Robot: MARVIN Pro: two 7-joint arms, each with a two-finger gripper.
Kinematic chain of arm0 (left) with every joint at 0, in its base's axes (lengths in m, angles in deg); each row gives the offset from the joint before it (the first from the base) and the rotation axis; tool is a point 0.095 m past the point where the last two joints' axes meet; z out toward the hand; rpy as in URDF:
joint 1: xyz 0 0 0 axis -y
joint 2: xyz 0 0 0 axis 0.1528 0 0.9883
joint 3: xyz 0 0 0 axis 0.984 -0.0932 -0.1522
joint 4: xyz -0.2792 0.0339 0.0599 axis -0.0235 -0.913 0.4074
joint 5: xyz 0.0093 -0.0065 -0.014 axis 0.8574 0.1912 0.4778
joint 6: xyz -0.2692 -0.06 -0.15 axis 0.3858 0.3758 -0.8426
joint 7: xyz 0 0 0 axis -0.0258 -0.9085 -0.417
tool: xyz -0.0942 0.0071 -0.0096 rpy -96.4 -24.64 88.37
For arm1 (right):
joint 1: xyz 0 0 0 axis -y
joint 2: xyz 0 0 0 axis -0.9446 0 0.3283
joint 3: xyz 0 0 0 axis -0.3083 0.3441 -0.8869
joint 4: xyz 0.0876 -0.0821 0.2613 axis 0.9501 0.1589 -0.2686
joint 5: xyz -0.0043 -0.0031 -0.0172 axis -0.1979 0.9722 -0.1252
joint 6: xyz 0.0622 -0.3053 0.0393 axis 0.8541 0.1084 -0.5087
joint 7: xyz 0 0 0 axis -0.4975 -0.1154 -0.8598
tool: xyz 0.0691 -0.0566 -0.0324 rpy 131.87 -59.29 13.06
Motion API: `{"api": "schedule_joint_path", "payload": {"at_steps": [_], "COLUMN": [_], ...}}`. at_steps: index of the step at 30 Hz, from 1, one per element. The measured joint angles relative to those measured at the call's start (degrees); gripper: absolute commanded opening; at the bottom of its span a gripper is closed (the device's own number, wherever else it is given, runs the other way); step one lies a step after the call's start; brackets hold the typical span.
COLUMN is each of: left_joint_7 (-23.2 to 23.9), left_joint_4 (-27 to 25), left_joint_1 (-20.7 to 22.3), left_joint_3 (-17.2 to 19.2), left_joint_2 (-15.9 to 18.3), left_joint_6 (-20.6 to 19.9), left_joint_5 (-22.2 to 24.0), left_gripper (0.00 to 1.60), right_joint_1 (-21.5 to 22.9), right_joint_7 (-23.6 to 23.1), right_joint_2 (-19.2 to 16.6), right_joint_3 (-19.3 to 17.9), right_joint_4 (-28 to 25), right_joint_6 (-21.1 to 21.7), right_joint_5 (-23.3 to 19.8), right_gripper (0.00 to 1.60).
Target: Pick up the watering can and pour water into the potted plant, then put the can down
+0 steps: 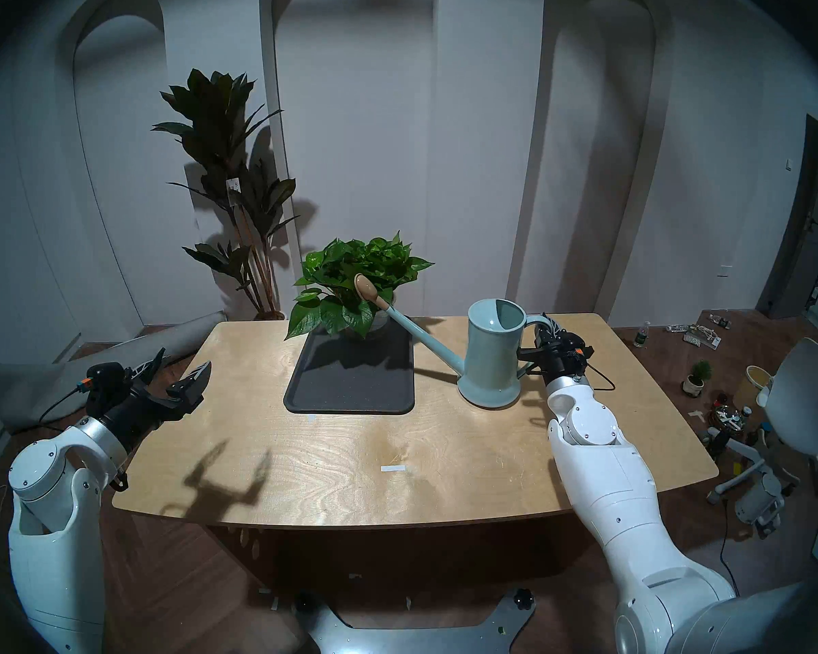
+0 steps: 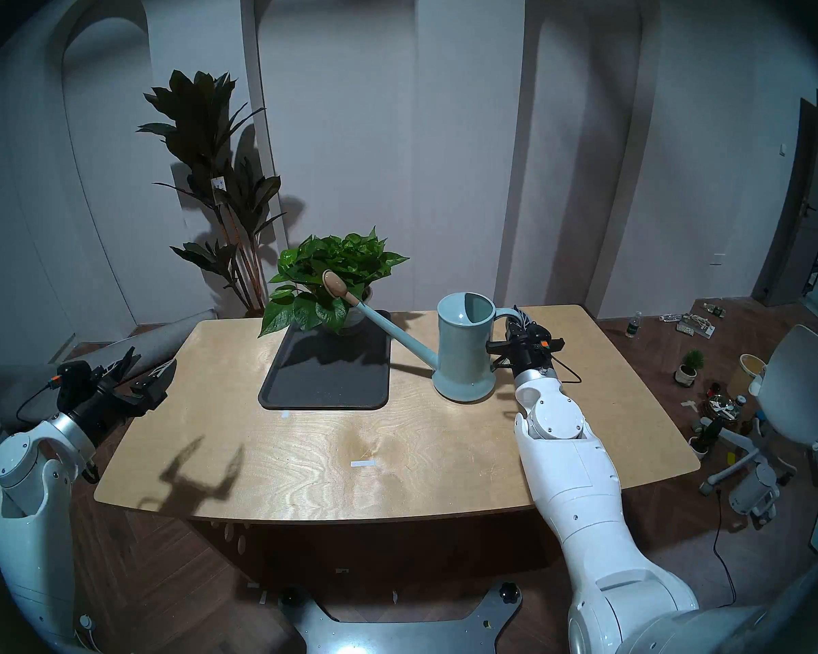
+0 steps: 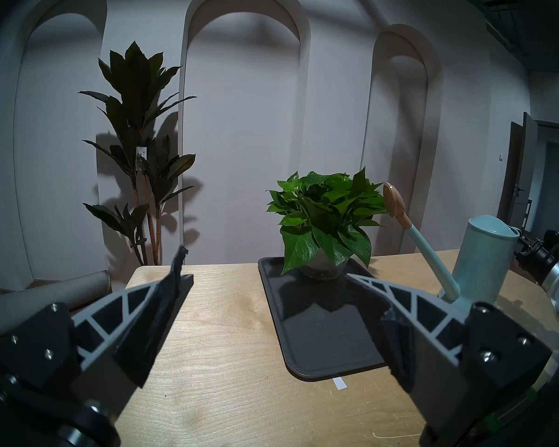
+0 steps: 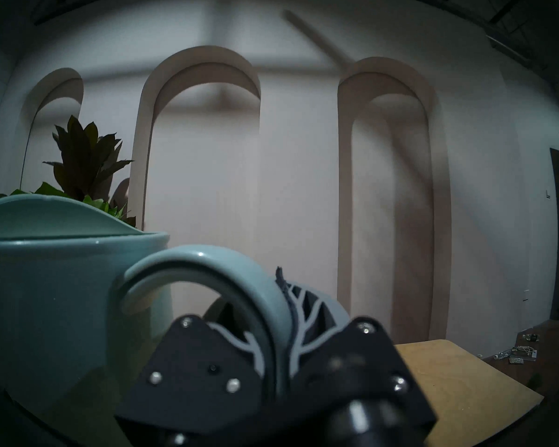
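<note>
Right gripper (image 4: 276,311): clenched on the loop handle of the tall pale teal cylindrical watering can (image 1: 492,355), one finger inside the loop, one outside.
Watering can: upright, flared base seemingly resting on the pale wooden table (image 1: 350,473), right of centre; contact with the top not certain.
Spout: long, thin, slanting up and left, tan rose (image 1: 364,287) in front of the leaves, facing up.
Potted plant (image 1: 355,285): bushy, bright green, heart-leaved, in a small pale round pot, at the far end of the black rectangular tray (image 1: 350,379), left of the can.
Left gripper (image 1: 180,379): fingers spread, holding nothing, over the table's near left edge, well apart from tray and can.
Done: handle grasped.
Left: lifting, tipping so water reaches the pot, setting down again, letting go.
Water: none visible flowing; level inside the can cannot be told.
</note>
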Motion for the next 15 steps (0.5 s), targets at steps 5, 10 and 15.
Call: {"api": "schedule_joint_path", "payload": {"at_steps": [5,10,15], "left_joint_7": [0.0,0.02,0.03], "left_joint_4": [0.01,0.02,0.03], "left_joint_1": [0.0,0.0,0.0], "left_joint_3": [0.0,0.0,-0.01], "left_joint_2": [0.0,0.01,0.01], "left_joint_6": [0.0,0.0,0.0], "left_joint_5": [0.01,0.02,0.03], "left_gripper": [1.6,1.6,1.6], "right_joint_1": [-2.2,-4.13,-5.09], "right_joint_7": [0.42,0.92,1.21], "right_joint_2": [0.52,0.98,1.17], "right_joint_3": [-0.81,-1.72,-2.57], "right_joint_4": [-2.22,-4.32,-5.76], "right_joint_6": [-1.97,-4.22,-5.94], "right_joint_5": [-0.98,-1.75,-2.28], "right_gripper": [0.0,0.0,0.0]}}
